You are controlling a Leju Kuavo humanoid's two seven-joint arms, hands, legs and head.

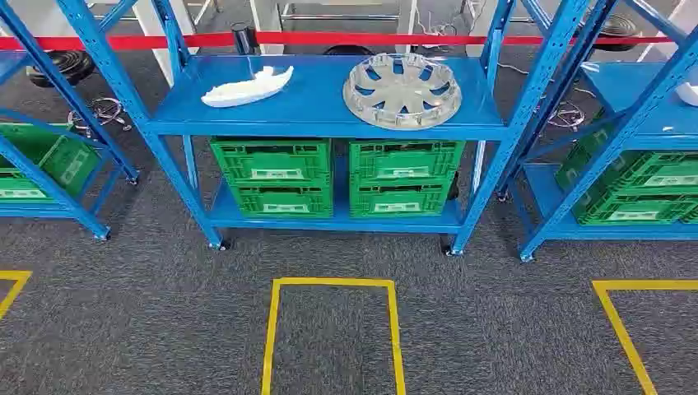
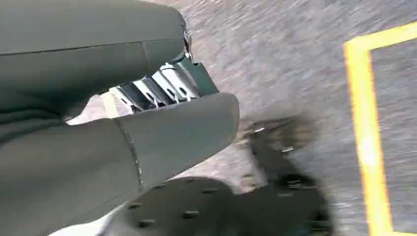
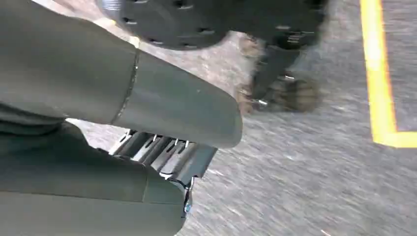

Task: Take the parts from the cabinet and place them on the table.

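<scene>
Left hand (image 2: pixel 123 123): seen from its wrist camera, hanging over the carpet (image 2: pixel 295 59). Thick grey thumb next to the dark fingers (image 2: pixel 162 88), which lie fairly straight. Nothing in it, touching nothing. Fingers sit close together; hard to call exactly how wide, but it isn't gripping anything.

Right hand (image 3: pixel 128 128): same story in the right wrist view. Dark fingers (image 3: pixel 162 150) extended between the grey thumb and cover, no object held, no contact with anything.

Both wrist views are blurred. Each catches grey carpet and a strip of yellow floor tape (image 2: pixel 364 132); neither shows the shelves or the parts.

Head view gives the shelving. Blue rack (image 1: pixel 329 127) straight ahead, standing on grey carpet behind a yellow taped box (image 1: pixel 332 284) on the floor.

Parts are both on the rack's top shelf:
- white part (image 1: pixel 247 87), long, curved, lying flat on the shelf's left side
- silver wheel cover (image 1: pixel 402 89), round, spoked, lying flat on the right side, well apart from the white part

Lower shelf: four green crates (image 1: pixel 337 177), two stacks of two, side by side.

More blue racks with green crates at the left (image 1: pixel 41 160) and right (image 1: pixel 634 185) edges. Red tape barrier (image 1: pixel 354 38) runs across behind the rack.
</scene>
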